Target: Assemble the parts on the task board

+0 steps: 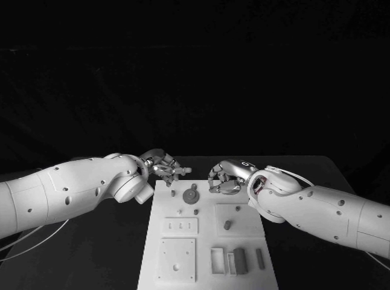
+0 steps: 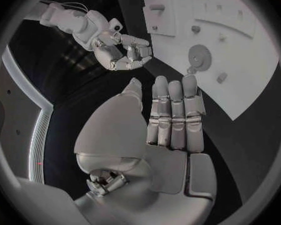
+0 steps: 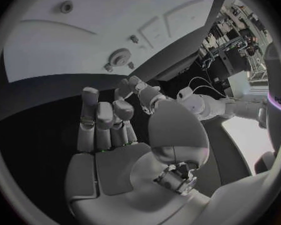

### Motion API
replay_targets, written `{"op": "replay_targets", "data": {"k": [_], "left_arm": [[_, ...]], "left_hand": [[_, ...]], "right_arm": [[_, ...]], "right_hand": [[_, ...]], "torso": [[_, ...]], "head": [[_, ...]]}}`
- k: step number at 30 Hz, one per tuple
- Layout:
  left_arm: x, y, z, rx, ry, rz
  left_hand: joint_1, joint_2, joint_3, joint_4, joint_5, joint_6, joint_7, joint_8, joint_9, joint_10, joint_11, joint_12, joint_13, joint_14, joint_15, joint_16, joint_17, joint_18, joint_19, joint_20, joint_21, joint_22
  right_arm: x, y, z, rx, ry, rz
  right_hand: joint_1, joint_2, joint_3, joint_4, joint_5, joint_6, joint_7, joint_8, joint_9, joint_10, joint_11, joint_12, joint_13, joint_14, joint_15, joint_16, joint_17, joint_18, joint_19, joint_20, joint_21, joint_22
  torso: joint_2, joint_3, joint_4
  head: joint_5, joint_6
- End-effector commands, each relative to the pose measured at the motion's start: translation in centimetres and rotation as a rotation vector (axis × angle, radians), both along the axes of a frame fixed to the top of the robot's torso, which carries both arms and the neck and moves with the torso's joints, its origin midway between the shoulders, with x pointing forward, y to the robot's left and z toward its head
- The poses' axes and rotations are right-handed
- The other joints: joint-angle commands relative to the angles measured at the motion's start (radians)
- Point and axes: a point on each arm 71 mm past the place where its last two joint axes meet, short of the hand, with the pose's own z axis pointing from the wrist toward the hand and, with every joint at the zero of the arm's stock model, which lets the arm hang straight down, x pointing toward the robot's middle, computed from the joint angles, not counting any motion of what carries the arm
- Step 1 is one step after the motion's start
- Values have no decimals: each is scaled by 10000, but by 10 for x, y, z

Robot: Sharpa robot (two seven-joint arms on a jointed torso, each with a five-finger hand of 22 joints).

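Observation:
The white task board lies lengthwise in the middle of the table. A round grey disc part sits near its far end, with a small peg further toward me. My left hand hovers at the board's far left corner, its fingers straight and nothing in them. At the far right corner, beside the disc, my right hand has loosely bent fingers and holds nothing. The disc lies below the left fingertips. The right wrist view shows the disc and the left hand ahead of it.
Near my end of the board stand several upright rectangular blocks and a square recessed plate. Black table surrounds the board on both sides. The right hand shows in the left wrist view off the board's edge.

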Motion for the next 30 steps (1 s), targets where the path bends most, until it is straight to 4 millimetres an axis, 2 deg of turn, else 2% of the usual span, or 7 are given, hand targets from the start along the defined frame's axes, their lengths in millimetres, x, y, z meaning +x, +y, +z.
{"op": "replay_targets", "data": {"k": [1, 4, 5, 6, 10, 18, 30], "left_arm": [[-1, -4, -3, 971, 161, -232], [-3, -11, -5, 1225, 375, -678], [-4, -14, -6, 1238, 490, -863], [-6, -17, -7, 1250, 577, -994], [-10, -24, -8, 1280, 798, -1331], [-14, -31, -9, 1325, 976, -1572], [-15, -36, -13, 1798, 1283, -1669]], "left_hand": [[-406, -38, -4, -3, 0, -63, -40, -124, 20, -133, 30, 54, 28, -122, 6, 93, -86, 161, -53, -61, -29, 49], [-967, -199, 146, -1, 3, -153, 13, -286, 37, -275, 81, 33, 32, -280, 46, 149, -216, 163, -145, -29, -138, 84], [-1581, -287, 262, 11, 56, -222, 48, -384, 38, -369, 115, 1, 17, -386, 80, 160, -296, 173, -210, -11, -221, 84], [-1905, -402, 501, 0, 121, -271, 75, -460, 46, -447, 143, -23, 4, -481, 104, 176, -368, 187, -271, 16, -294, 88], [-2247, -580, 988, 4, 106, -510, 213, -689, 15, -745, 285, -183, -100, -811, 243, 119, -578, 175, -543, 157, -528, 87], [-2194, -518, 1177, -19, 64, -568, 253, -763, 7, -823, 331, -258, -199, -907, 305, 122, -719, 202, -615, 225, -626, 104], [-1806, -464, 1078, -28, 77, -383, 191, -705, 61, -719, 284, -204, -247, -859, 298, 266, -826, 232, -532, 235, -614, 211]], "right_arm": [[-2, 7, -3, -609, 178, 11], [-3, 14, -3, -606, 219, 153], [-4, 18, -3, -596, 230, 212], [-4, 21, -3, -606, 246, 250], [-6, 30, -2, -641, 242, 373], [-8, 38, -2, -671, 150, 404], [-10, 42, 0, -592, 52, 423]], "right_hand": [[-93, 18, 8, 51, 10, 144, 78, 5, 15, 27, -74, -34, 6, 13, -48, 18, -12, 139, 79, -25, 12, 147], [-110, 19, 15, 58, 20, 147, 76, 3, 19, 31, -76, -37, 6, 19, -50, 17, -15, 139, 86, -27, 10, 144], [-113, 17, 16, 58, 23, 148, 76, 2, 21, 32, -76, -38, 6, 20, -51, 16, -15, 139, 87, -27, 9, 144], [-115, 15, 17, 57, 24, 148, 76, 2, 21, 32, -77, -38, 6, 20, -51, 16, -16, 139, 87, -28, 9, 144], [-120, 17, 20, 58, 26, 149, 75, 1, 23, 33, -77, -40, 6, 22, -52, 15, -17, 139, 89, -28, 7, 143], [-155, 14, 25, 67, 20, 154, 72, -3, 31, 39, -81, -45, 6, 31, -55, 13, -22, 139, 100, -31, 5, 140], [-176, 1, 37, 66, 16, 161, 67, -7, 41, 47, -86, -49, 6, 46, -60, 11, -27, 139, 116, -37, 3, 138]], "torso": [[-88, -25, 3], [-123, -43, -8], [-138, -42, -16], [-144, -46, -22], [-119, -37, -21], [-109, -46, -6], [-96, -27, -4]], "head": [[36, -26], [26, -33], [33, -46], [41, -50], [42, -47], [35, -90], [53, -96]]}}
